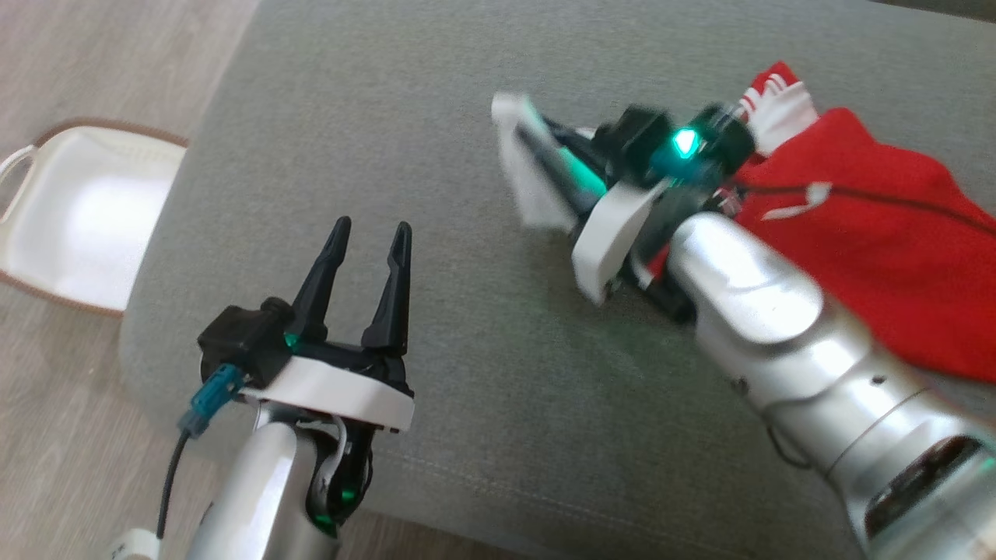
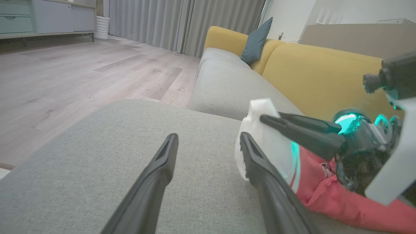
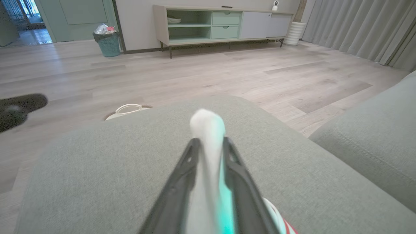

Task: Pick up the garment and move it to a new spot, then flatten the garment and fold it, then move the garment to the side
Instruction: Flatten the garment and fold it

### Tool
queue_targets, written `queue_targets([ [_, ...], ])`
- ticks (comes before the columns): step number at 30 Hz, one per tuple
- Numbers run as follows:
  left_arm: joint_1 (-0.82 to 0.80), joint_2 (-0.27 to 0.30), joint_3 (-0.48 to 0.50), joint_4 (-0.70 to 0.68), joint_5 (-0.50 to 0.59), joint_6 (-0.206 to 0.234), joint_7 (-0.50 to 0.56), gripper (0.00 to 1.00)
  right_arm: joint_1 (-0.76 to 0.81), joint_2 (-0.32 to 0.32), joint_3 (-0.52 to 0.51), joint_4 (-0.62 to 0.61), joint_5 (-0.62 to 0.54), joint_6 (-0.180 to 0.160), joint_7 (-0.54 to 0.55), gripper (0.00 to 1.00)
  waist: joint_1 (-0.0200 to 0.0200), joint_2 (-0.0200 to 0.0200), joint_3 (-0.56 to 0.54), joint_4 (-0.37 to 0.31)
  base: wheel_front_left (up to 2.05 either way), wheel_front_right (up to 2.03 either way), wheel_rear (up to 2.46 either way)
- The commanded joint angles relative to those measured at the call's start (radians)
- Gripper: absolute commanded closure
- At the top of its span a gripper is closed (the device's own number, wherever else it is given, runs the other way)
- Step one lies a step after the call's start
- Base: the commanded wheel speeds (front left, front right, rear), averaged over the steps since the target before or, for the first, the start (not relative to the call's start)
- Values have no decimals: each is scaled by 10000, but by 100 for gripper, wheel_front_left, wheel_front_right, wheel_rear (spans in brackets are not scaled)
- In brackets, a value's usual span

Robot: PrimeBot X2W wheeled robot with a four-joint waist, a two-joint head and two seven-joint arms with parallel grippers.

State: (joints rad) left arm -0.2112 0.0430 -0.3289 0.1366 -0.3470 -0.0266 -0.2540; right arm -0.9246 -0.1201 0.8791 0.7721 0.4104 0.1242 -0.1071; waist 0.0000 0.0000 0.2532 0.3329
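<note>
The garment (image 1: 879, 249) is red with white trim and lies bunched on the grey ottoman (image 1: 436, 155) at the right. Its white edge (image 1: 521, 179) is pinched between the fingers of my right gripper (image 1: 529, 144), which is shut on it and lifts it off the cushion. The right wrist view shows the white cloth (image 3: 208, 130) squeezed between the two dark fingers. From the left wrist view the same white fold (image 2: 263, 136) and red cloth (image 2: 325, 195) sit just right of my left gripper (image 2: 208, 143). My left gripper (image 1: 369, 233) stands open over bare cushion, holding nothing.
A white basket (image 1: 78, 218) with a brown rim sits on the wooden floor left of the ottoman. A grey and yellow sofa (image 2: 292, 74) with a blue cushion stands beyond it. A sideboard (image 3: 224, 24) and a bin (image 3: 107, 42) are far across the room.
</note>
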Motion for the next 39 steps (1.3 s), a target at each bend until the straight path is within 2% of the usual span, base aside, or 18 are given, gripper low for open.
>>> queue_targets([
  [1,-213,72,387,-262,59,50,-78,0,165,340,177,-134,115,65,-211,0,0,0,-47,-181,0,0,0],
  [7,-84,72,690,-285,283,8,-78,0,682,629,-372,237,-72,65,-1024,0,0,0,-283,-1044,0,0,0],
  [12,-6,72,1061,-402,523,-74,-78,0,1483,689,-2057,-63,-832,65,-1438,0,0,0,-531,-1929,0,0,0],
  [19,21,72,1331,-649,617,-162,-78,0,3584,696,-5399,-1862,-2381,65,-1538,0,0,0,-775,-2819,0,0,0],
  [24,113,72,1315,-712,662,-190,-78,0,5449,697,-6980,-3536,-2880,65,-1515,0,0,0,-869,-3174,0,0,0],
  [31,227,72,1233,-670,742,-267,-78,0,6834,698,-7623,-5064,-2808,65,-1087,0,0,0,-863,-3384,0,0,0],
  [39,105,72,963,-626,691,-339,-78,0,6655,698,-7859,-5767,-3061,65,-355,0,0,0,-618,-2880,0,0,0],
])
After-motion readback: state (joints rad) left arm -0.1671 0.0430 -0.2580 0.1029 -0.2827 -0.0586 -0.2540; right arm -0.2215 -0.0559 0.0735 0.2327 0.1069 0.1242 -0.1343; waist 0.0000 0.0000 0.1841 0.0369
